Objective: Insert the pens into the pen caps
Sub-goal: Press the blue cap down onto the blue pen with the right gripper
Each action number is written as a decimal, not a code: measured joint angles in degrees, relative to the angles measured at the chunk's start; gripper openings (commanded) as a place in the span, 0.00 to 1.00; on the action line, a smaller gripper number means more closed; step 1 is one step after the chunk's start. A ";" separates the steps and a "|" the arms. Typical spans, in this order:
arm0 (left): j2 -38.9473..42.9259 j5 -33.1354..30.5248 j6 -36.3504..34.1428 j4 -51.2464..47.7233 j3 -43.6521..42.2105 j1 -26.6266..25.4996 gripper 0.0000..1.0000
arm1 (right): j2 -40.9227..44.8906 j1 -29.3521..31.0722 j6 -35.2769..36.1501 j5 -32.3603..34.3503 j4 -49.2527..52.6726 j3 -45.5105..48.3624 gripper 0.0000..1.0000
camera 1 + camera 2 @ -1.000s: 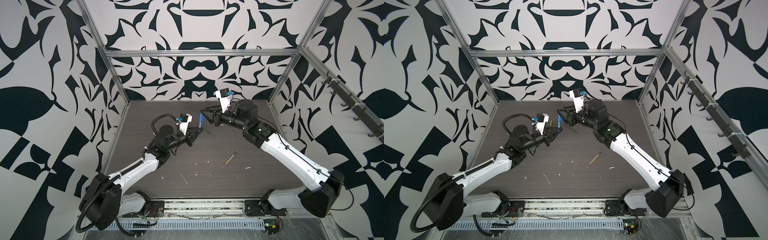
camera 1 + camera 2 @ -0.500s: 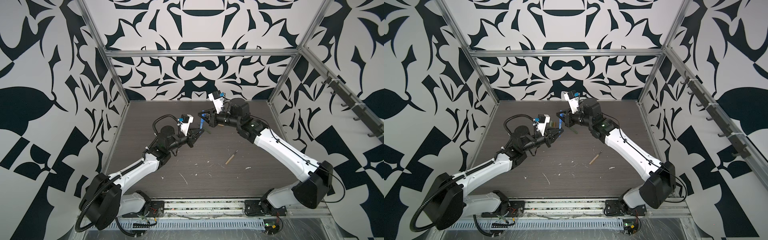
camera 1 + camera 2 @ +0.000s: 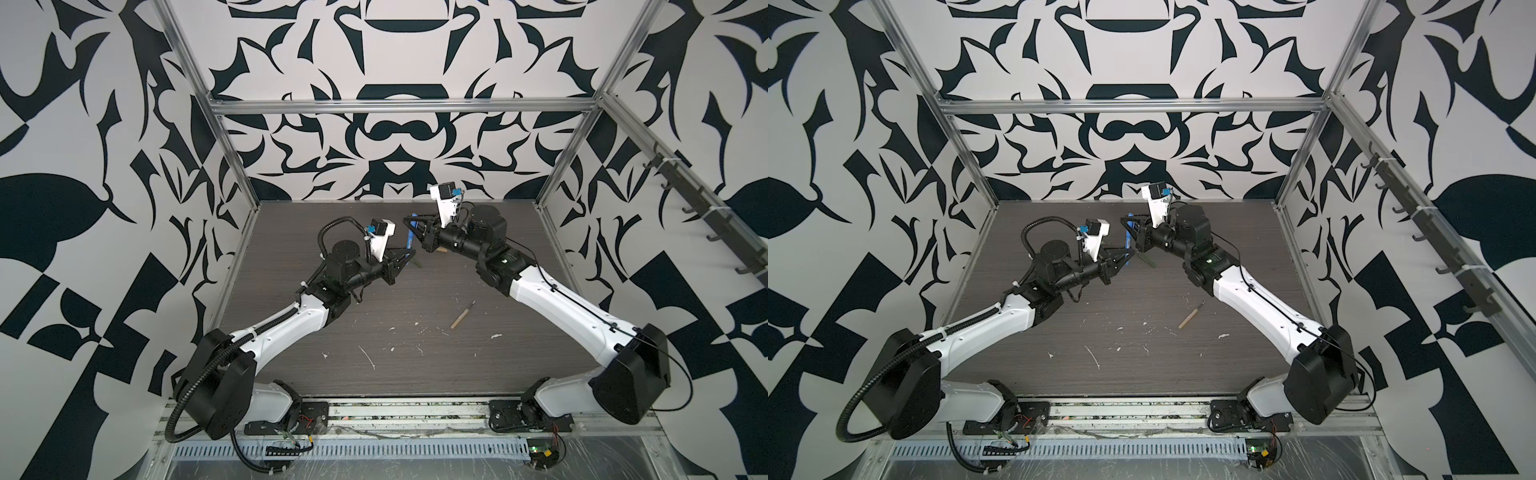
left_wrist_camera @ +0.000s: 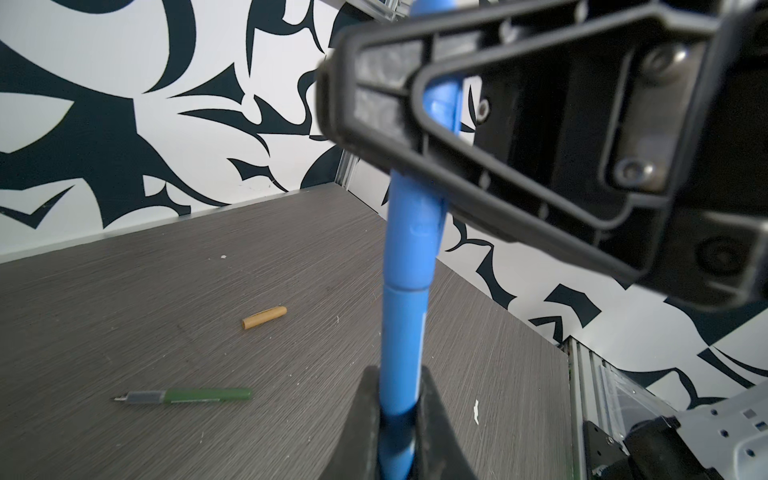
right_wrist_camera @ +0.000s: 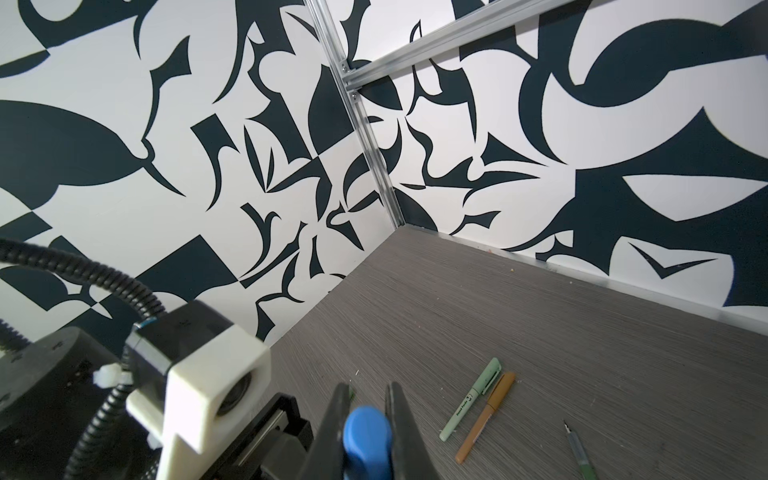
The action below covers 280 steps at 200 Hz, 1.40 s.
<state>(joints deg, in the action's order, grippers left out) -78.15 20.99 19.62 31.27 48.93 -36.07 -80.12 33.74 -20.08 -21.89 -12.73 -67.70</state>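
A blue pen [image 4: 401,353] stands upright in my left gripper [image 4: 400,376], which is shut on its barrel. A blue pen cap [image 4: 413,232] sits over the pen's upper end, and my right gripper [image 5: 368,390] is shut on that cap [image 5: 368,436]. In both top views the two grippers [image 3: 409,255] [image 3: 415,222] meet at the pen [image 3: 1127,243] above the back middle of the table. A dark green pen [image 4: 195,395] lies uncapped below them. A tan cap [image 4: 264,318] lies near it. A tan pen [image 3: 462,315] lies uncapped at centre right.
A pale green capped pen [image 5: 471,399] and an ochre-brown capped pen [image 5: 486,415] lie side by side near the back. White flecks [image 3: 368,357] dot the front of the table. Patterned walls and a metal frame [image 3: 399,104] enclose the workspace.
My right gripper has moved down to the top of the blue pen and shut on the blue cap. The left gripper has kept its hold on the pen.
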 measured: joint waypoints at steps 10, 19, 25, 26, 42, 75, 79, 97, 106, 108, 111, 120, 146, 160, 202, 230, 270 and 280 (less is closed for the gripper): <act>-0.48 0.92 0.02 -0.55 1.07 0.11 0.00 | 0.61 0.00 0.11 0.79 -1.77 1.20 0.00; -0.94 1.57 0.02 -0.92 1.86 0.11 0.00 | 1.09 0.00 0.20 1.46 -3.65 2.34 0.00; -1.18 2.01 0.02 -1.20 2.29 0.13 0.00 | 1.36 0.00 0.22 1.79 -4.74 3.15 0.00; -1.22 2.08 0.04 -1.22 2.32 0.13 0.00 | 1.38 0.00 0.22 1.86 -4.92 3.23 0.00; -1.55 2.62 0.04 -2.40 2.60 0.13 0.00 | 1.46 0.00 0.13 2.25 -7.69 5.40 0.00; -2.12 2.69 0.04 -5.57 2.60 0.13 0.00 | 0.63 0.00 -1.07 2.49 -12.39 9.42 0.00; -2.12 2.69 0.07 -5.95 2.60 0.13 0.00 | 0.52 0.00 -1.31 2.47 -13.05 9.84 0.00; -2.12 2.80 0.04 -6.93 2.60 0.46 0.00 | -0.02 0.02 -2.54 2.45 -15.32 11.08 0.00; -2.12 3.06 0.02 -6.99 2.60 0.74 0.00 | -0.42 0.09 -2.93 2.45 -16.35 11.32 0.00; -2.12 3.13 0.02 -7.02 2.60 0.81 0.00 | -0.52 0.11 -3.02 2.45 -16.59 11.37 0.00; -2.12 3.23 0.02 -7.02 2.60 0.92 0.00 | -0.63 0.11 -3.15 2.45 -16.92 11.41 0.00; -2.12 3.56 0.02 -7.02 2.60 1.20 0.00 | -0.98 0.22 -3.37 2.45 -17.53 11.54 0.00; -2.12 5.33 0.02 -7.13 2.62 2.10 0.00 | -1.38 0.66 -3.85 2.97 -20.06 12.66 0.00; -2.12 6.12 0.02 -7.23 2.62 2.47 0.00 | -1.46 0.96 -4.00 3.78 -21.29 13.33 0.00; -2.12 8.26 0.02 -10.45 3.96 3.78 0.00 | -2.69 2.27 -4.17 6.40 -24.68 14.43 0.00; -2.12 8.57 0.04 -12.59 4.57 4.24 0.00 | -3.61 3.15 -4.02 8.09 -26.01 14.71 0.00; -2.12 8.96 0.02 -14.38 5.09 4.39 0.00 | -3.56 3.65 -3.85 8.72 -26.47 15.69 0.00; -2.12 9.09 -0.02 -15.32 5.60 4.39 0.00 | -3.43 3.67 -3.85 8.70 -26.49 15.82 0.00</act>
<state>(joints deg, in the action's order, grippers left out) -80.27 30.09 19.59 15.94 54.52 -31.68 -83.55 37.41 -23.92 -13.19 -39.22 -51.88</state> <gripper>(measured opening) 0.136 0.151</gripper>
